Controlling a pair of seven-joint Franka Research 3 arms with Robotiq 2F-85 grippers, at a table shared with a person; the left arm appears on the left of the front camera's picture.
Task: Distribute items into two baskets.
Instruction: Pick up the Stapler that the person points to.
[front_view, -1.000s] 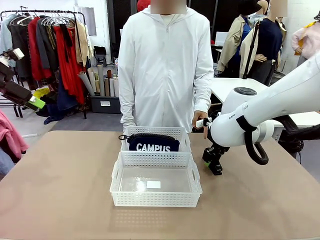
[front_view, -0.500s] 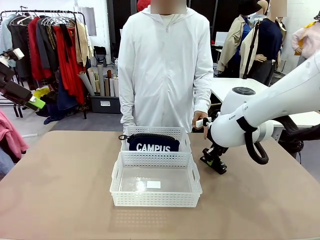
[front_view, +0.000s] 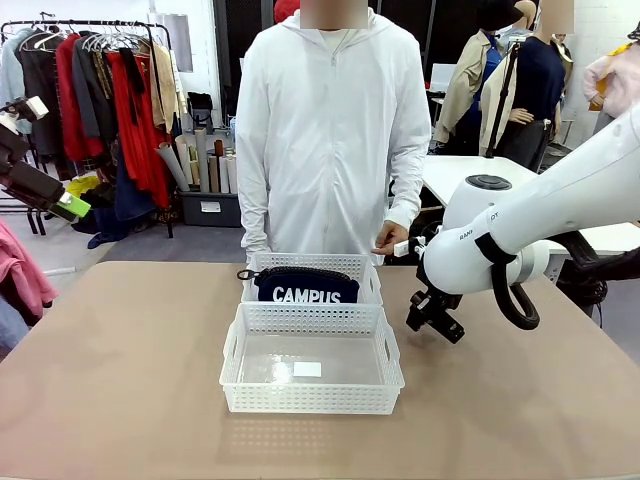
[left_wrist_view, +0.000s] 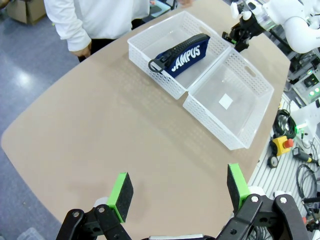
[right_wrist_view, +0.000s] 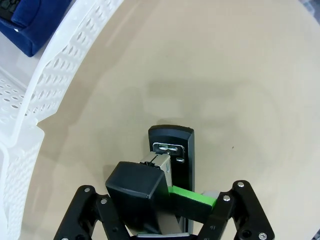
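Right end effector (right_wrist_view: 175, 192) now tight around stapler (right_wrist_view: 172, 140)

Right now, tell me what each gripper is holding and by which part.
The right gripper is shut on the black stapler, gripping it near its wrist-side end; the far end sticks out. The left gripper is open, holding nothing.
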